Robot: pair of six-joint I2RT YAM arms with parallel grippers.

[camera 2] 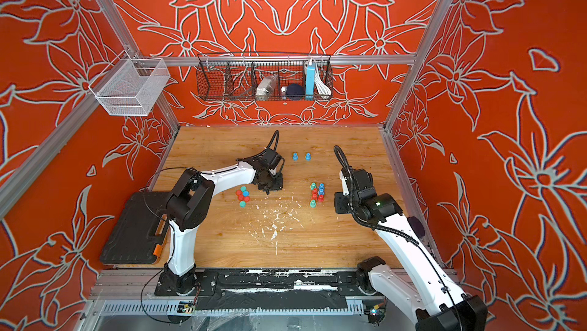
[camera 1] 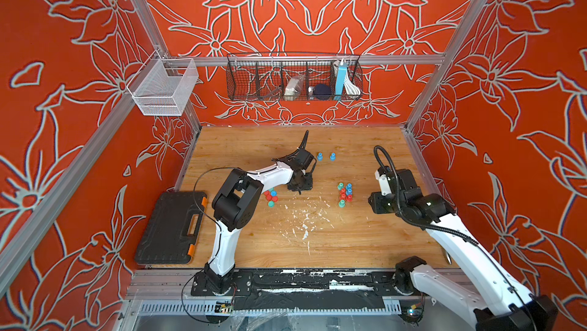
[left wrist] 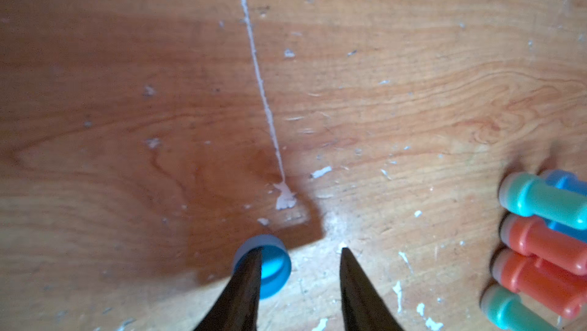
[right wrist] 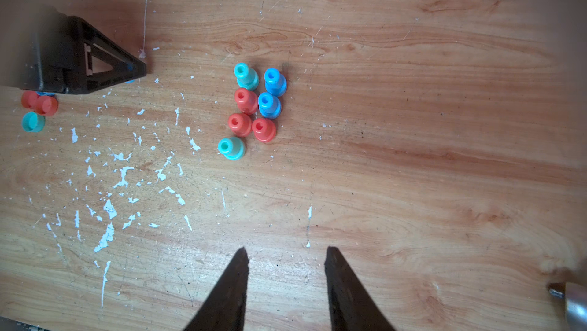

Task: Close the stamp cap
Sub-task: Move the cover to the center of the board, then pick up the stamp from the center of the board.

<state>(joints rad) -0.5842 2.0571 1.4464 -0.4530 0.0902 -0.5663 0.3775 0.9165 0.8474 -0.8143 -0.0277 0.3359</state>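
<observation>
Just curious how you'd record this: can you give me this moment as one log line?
left gripper: open, one finger at blue cap | right gripper: open, empty, above bare table | stamps: clustered, untouched

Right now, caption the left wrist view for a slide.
Left gripper, jaws apart, poised at a blue cap; uncapped stamps nearby.

No text, label, brand or number reads anywhere in the room. Packets and the blue-white box in the wire basket (camera 1: 293,77) on the back wall are too small and blurred to make out any print. The black case (camera 1: 171,227) on the table's near left corner shows moulded plastic only, nothing legible. The coloured stamps (right wrist: 252,108) carry no markings that can be read in the right wrist view.
</observation>
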